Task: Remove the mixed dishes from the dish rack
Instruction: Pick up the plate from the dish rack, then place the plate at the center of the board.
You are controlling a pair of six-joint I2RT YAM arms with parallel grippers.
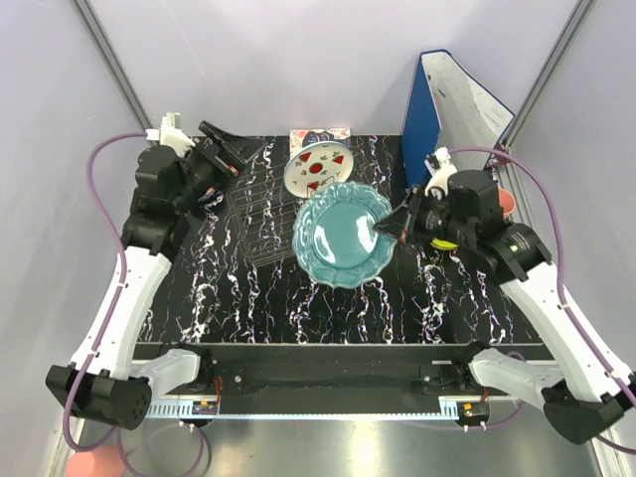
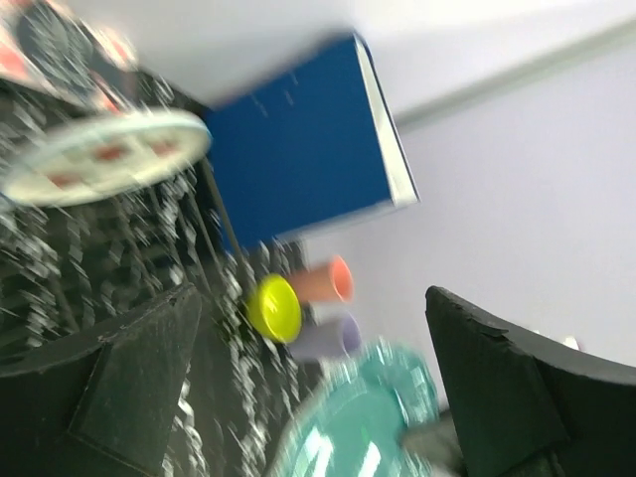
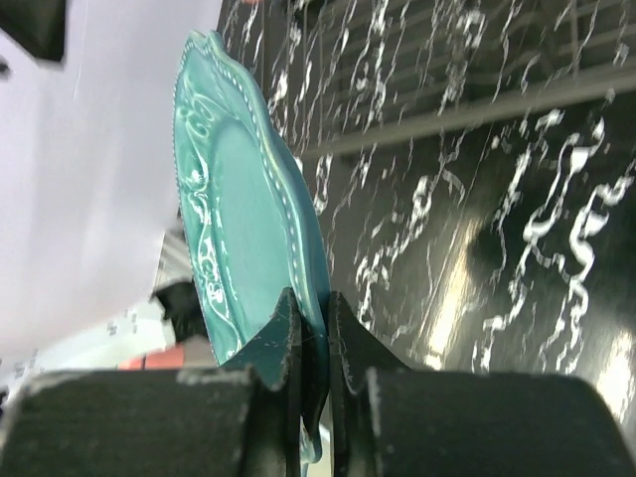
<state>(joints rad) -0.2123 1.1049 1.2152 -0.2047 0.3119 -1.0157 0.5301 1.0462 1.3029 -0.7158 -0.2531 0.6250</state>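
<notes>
My right gripper (image 1: 390, 229) (image 3: 313, 323) is shut on the rim of the teal scalloped plate (image 1: 343, 234) (image 3: 234, 209) and holds it tilted above the table, over the right part of the grey wire dish rack (image 1: 260, 214). The white plate with red marks (image 1: 316, 167) (image 2: 104, 154) stands at the rack's far end. My left gripper (image 1: 231, 149) (image 2: 328, 388) hovers open and empty over the rack's far left corner. Its blurred view shows the yellow-green bowl (image 2: 273, 306), pink cup (image 2: 323, 281) and lilac cup (image 2: 328, 338) lying beyond the teal plate (image 2: 363, 417). The blue-white bowl is out of view.
A blue binder (image 1: 437, 119) (image 2: 298, 149) stands open at the back right corner. A patterned book (image 1: 320, 133) lies behind the white plate. The pink cup's rim (image 1: 506, 204) peeks out behind my right arm. The black marbled tabletop (image 1: 248, 308) stretches toward the arm bases.
</notes>
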